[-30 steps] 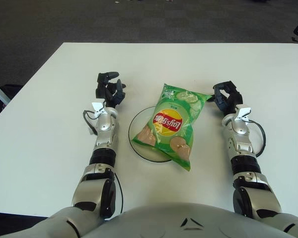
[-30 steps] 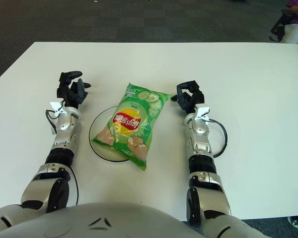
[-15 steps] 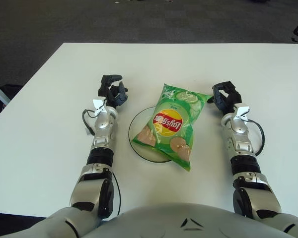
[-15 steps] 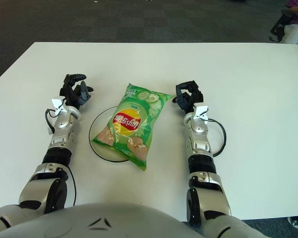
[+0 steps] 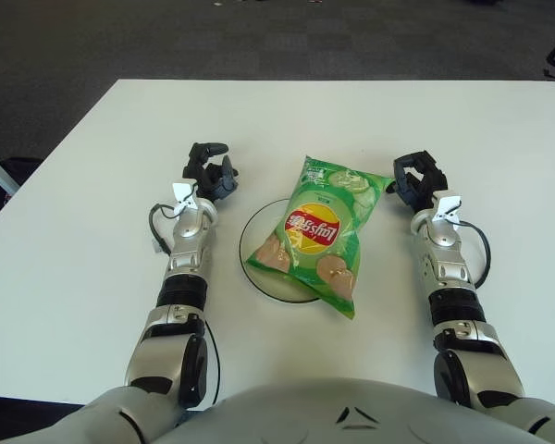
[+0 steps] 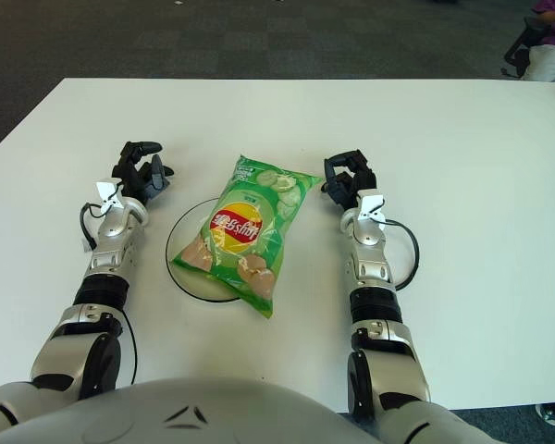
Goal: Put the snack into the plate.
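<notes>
Right hand (image 5: 419, 178) sits just beside the bag's top right corner, fingers loosely curled, gripping nothing, and there's no gap between it and the foil. Left hand (image 5: 208, 170) is over on the other side, off the plate's upper left, apart from the rim, fingers likewise relaxed and empty. Both forearms run back along the table (image 5: 65, 231) toward the body.

Between them lies the bag (image 5: 318, 233), green crisps with a red and yellow logo, flat, label up. Its lower left half covers most of the plate (image 5: 252, 240), a clear shallow dish; the top end and the right edge hang out past the rim over the table. So it's on the plate, though sprawled across rather than nested in it.

How will it handle? Looks light, air-puffed, soft and crinkly, with a slick foil skin that could slide under a fingertip. The contents are brittle, so squeezing the belly is a bad idea. Best hold, I'd say, is a pinch on the flat crimped seam at the top, right next to that right hand, or a gentle two-sided nudge at the edges to centre it
</notes>
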